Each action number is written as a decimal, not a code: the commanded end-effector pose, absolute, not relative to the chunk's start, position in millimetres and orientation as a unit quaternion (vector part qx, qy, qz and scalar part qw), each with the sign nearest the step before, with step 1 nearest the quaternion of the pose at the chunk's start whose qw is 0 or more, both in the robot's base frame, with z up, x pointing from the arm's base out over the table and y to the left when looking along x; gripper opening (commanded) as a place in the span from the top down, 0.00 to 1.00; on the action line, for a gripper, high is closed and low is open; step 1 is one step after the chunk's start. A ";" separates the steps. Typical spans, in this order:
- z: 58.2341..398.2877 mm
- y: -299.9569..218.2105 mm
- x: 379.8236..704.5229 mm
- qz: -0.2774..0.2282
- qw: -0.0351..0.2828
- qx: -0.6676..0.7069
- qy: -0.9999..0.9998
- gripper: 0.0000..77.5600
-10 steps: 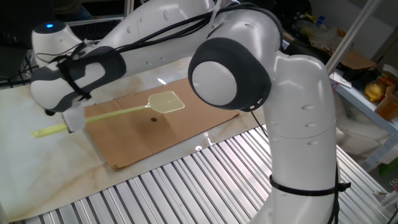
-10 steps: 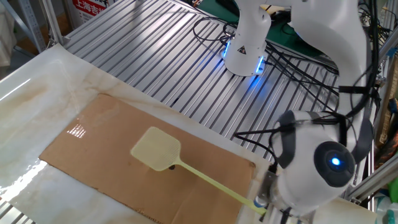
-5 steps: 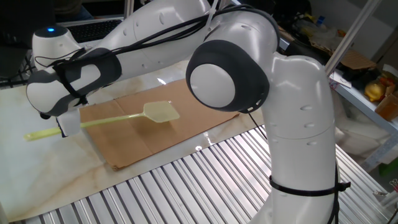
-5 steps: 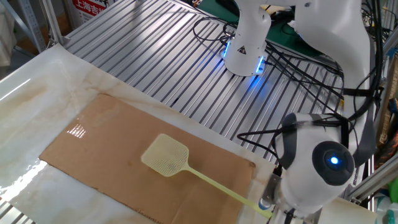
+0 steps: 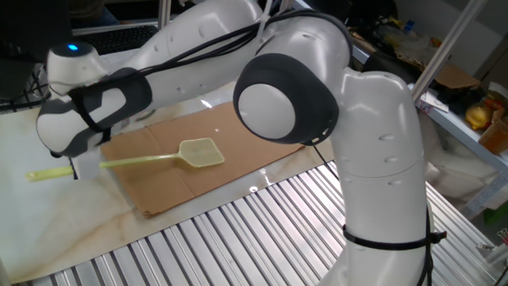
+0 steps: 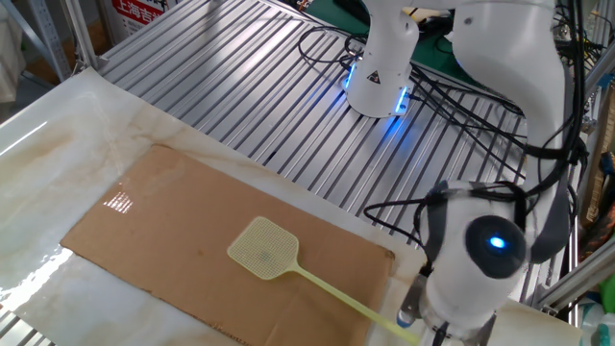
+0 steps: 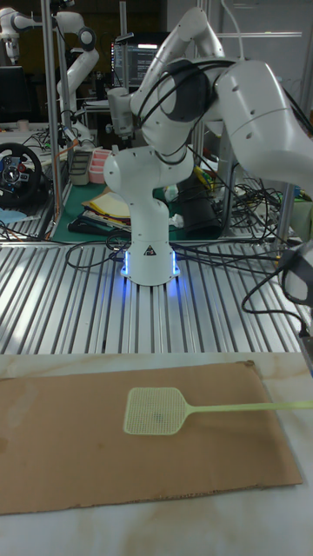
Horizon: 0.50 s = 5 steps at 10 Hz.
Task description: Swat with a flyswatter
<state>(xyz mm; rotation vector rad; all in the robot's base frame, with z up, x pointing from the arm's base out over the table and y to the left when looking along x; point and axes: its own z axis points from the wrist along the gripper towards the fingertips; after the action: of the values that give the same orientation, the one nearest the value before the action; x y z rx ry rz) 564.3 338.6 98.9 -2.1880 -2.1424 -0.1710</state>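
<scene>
The pale yellow-green flyswatter lies low over the brown cardboard sheet. Its mesh head rests flat near the sheet's middle. The thin handle runs off the cardboard's edge to my gripper, which is shut on it near the end. The arm's wrist hides most of the fingers. In the other fixed view the gripper sits at the bottom right, past the cardboard. The tall fixed view shows the flyswatter on the cardboard, with its handle leaving the right edge. The gripper is out of that frame.
The cardboard lies on a pale marbled sheet. A ribbed metal tabletop adjoins it. The robot's base, lit blue, stands on the metal with black cables around it. Cluttered shelves stand beside the arm.
The swatter head has swung down from above the cardboard onto it and slid toward the gripper's side. A dark spot on the cardboard is now covered. The gripper moved down and away from the cardboard with the handle.
</scene>
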 end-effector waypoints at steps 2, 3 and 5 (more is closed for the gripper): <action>93.8 343.7 565.9 -0.075 0.034 -0.719 -0.690 0.99; 93.6 343.8 565.6 -0.076 0.033 -0.719 -0.690 0.99; 93.0 344.2 564.8 -0.070 0.025 -0.716 -0.694 0.99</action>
<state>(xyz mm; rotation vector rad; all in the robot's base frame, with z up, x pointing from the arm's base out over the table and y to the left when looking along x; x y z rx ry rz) 564.1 343.7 91.4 -2.2143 -2.1361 -0.2256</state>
